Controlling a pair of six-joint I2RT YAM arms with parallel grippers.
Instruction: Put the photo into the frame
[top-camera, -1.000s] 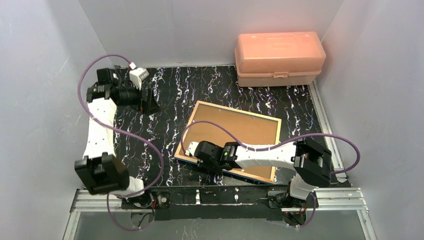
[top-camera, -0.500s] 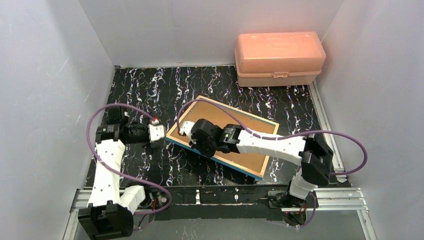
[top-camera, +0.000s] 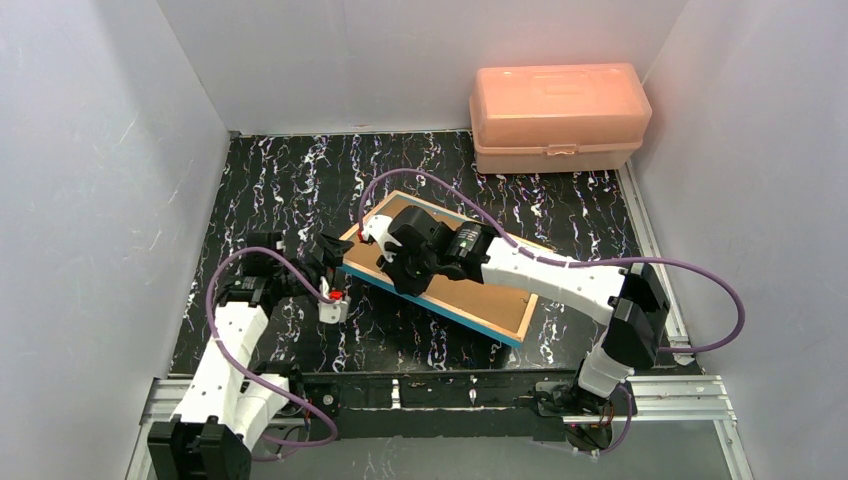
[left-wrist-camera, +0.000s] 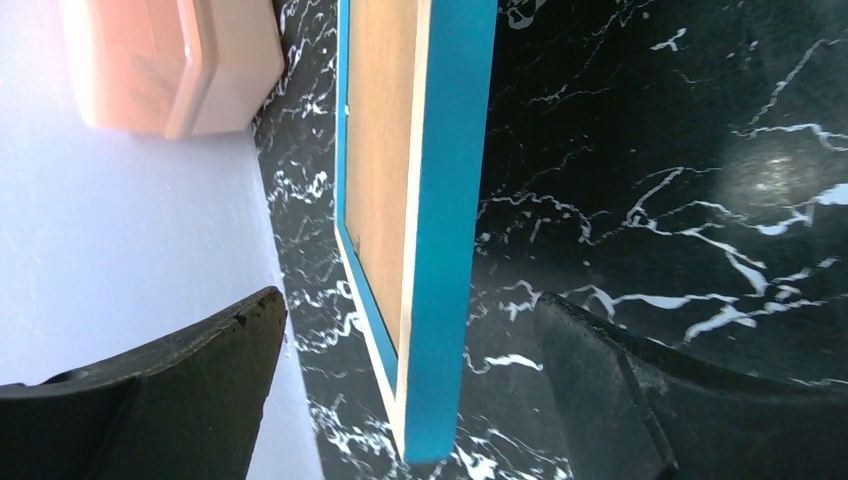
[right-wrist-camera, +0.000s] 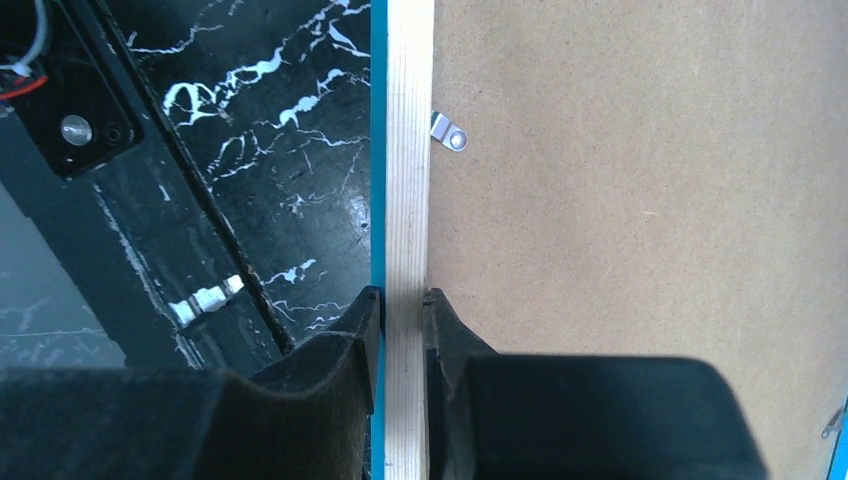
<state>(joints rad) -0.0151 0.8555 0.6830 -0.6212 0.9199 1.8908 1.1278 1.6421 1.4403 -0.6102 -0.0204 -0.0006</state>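
Frame (top-camera: 470, 290) lies back-up near the middle of the desk (top-camera: 290, 180), its brown backing board (right-wrist-camera: 640, 200) facing the overhead camera and its blue front turned down. Its long axis runs on a diagonal, from the far left corner by the two pincers down toward the near right. The broad blue band along its near side suggests the left end is tilted up off the desk, though I cannot be sure of that.

The right pincer (top-camera: 398, 272) is closed tight on the pale wood rail along the frame's long near edge, one finger on each side (right-wrist-camera: 402, 300). The left pincer (top-camera: 325, 262) holds nothing. Its fingers are spread wide, with the frame's blue edge and corner between them but not touching them (left-wrist-camera: 408, 300).

The photo is not visible in any view, so I cannot say where it is. A metal tab (right-wrist-camera: 447, 131) sits over the backing, which looks closed.

Risks, as I judge them:
- A single pinch on a narrow rail nearer one end leaves a long overhang, so the frame could pivot or slip out.
- If the left pincer closes off-centre, it could knock the corner.
- A drop could harm the front.
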